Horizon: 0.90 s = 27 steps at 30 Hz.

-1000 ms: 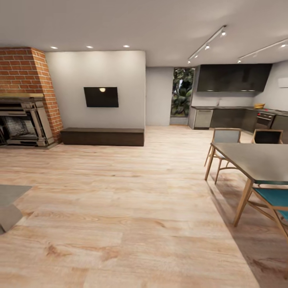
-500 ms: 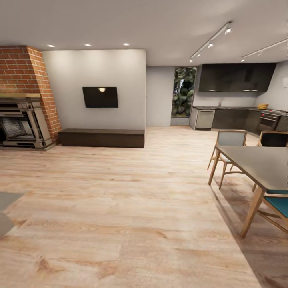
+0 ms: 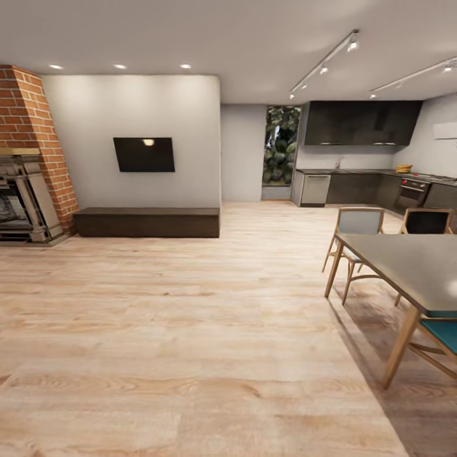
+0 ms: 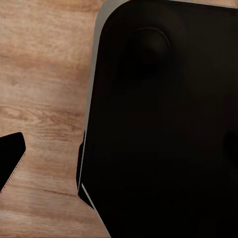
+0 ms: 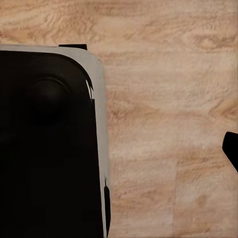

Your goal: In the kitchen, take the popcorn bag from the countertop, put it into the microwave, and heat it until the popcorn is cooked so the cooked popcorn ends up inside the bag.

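An open-plan room stretches ahead of the robot in the head view, with the kitchen set far back at the upper right of the frame: a long grey worktop (image 3: 355, 171) runs left to right over dark cabinet fronts (image 3: 358, 188), beneath a black glossy hood (image 3: 362, 122) and beside a steel built-in oven (image 3: 411, 190). A small yellowish object (image 3: 404, 168) sits on that worktop near the oven; it is too small to say whether it is the popcorn bag, and the microwave cannot be made out at this range. The coming move turns on that bearing: the kitchen lies ahead and to the right, well apart from the robot, past a dark-topped dining table (image 3: 412, 260) with pale wooden legs and its chairs (image 3: 358, 223), one with a teal seat (image 3: 444, 333). To the left stand a wall-mounted black screen (image 3: 145, 154), a low dark bench (image 3: 147, 222) and a red brick fireplace (image 3: 28, 127). Warm, knotted plank flooring (image 3: 190, 330) fills the foreground. Both wrist views look down on that same wood grain past a smooth black, grey-edged body of the robot (image 4: 163, 129); whether either claw is apart or together cannot be told. Neither arm looks the nearer, judging from here.
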Available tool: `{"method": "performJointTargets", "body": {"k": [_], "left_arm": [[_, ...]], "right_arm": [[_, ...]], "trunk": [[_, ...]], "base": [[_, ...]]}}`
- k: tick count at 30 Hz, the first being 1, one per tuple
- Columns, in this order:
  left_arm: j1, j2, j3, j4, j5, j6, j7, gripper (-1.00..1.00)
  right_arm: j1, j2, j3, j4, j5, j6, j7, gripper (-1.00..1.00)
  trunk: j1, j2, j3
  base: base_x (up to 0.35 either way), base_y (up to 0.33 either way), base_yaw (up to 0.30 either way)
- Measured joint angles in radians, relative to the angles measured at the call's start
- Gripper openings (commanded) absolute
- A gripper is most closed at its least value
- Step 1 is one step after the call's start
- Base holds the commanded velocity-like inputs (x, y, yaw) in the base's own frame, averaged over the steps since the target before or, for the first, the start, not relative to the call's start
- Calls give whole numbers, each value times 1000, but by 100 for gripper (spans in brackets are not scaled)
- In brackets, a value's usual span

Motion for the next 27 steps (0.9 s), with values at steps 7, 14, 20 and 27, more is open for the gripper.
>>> {"method": "performJointTargets", "body": {"k": [7, 14, 20, 27], "left_arm": [[0, 0, 0, 0, 0, 0, 0, 100], [0, 0, 0, 0, 0, 0, 0, 100], [0, 0, 0, 0, 0, 0, 0, 100], [0, 0, 0, 0, 0, 0, 0, 100]], "right_arm": [[0, 0, 0, -1, 0, 0, -1, 100], [-1, 0, 0, 0, 0, 0, 1, 100], [0, 0, 0, -1, 0, 0, 1, 100], [-1, 0, 0, -1, 0, 0, 1, 100]], "trunk": [[0, 0, 0], [0, 0, 0], [0, 0, 0], [0, 0, 0]], "base": [[302, 0, -6], [293, 0, -117], [288, 0, -115], [287, 0, -63]]}}
